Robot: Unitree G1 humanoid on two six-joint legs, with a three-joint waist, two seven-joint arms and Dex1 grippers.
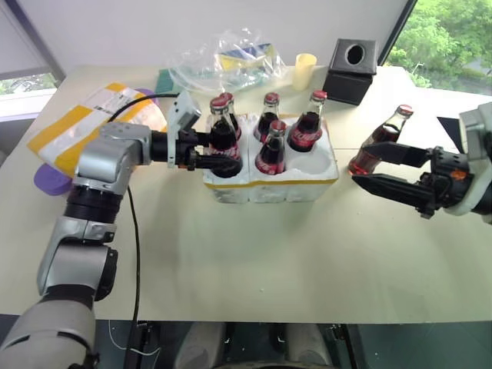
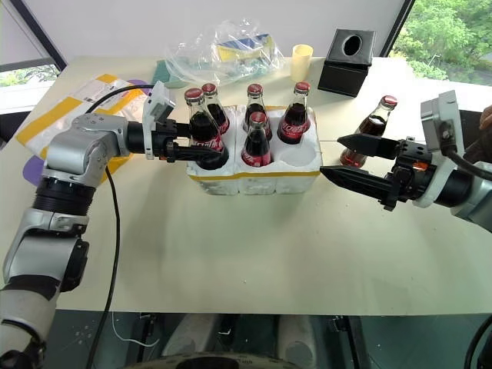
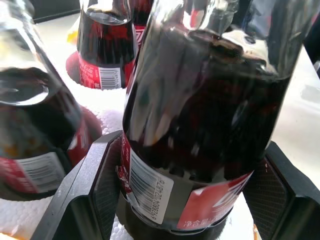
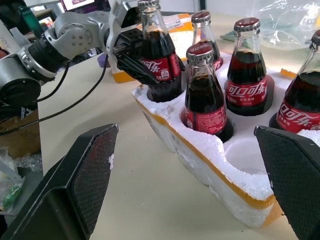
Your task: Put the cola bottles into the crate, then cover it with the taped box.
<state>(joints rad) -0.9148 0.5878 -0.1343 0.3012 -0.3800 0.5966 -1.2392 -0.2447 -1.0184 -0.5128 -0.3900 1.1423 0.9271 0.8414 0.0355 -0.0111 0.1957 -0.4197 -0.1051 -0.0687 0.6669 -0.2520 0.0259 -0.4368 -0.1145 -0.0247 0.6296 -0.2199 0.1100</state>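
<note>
Cola bottles (image 1: 271, 147) stand mostly in the crate (image 1: 270, 183), the white foam tray with a thin yellow band at the middle of the table (image 1: 246, 269). Four sit in wells; a fifth (image 2: 201, 125) is at the near-left well with its base in or just above it, clamped at the label by the left gripper (image 2: 201, 151). A sixth bottle (image 1: 382, 142) stands on the table right of the crate, and the near-right well is empty.

The right gripper (image 2: 350, 158) hovers with its fingers spread wide, holding nothing, just near of that loose bottle and beside the crate's right end.

Judged as objects, these are small glass bottles full of liquid: stiff, fairly heavy for their size, smooth and likely slippery, and breakable if knocked over or dropped. The lower body at the label looks like the safest hold, as the left gripper has it; the narrow neck would give less purchase. The foam crate is light and could shift if a bottle is pushed in crooked.

At the far-left lies the taped box (image 1: 84, 123), white foam with wide yellow bands, over something purple. Far of the crate are a crumpled plastic bag (image 1: 223, 61), a yellow cup (image 1: 305, 71) and a black cube (image 1: 350, 71) with a round hole. None of these blocks the empty well; the upright necks are what a reaching arm might clip.
</note>
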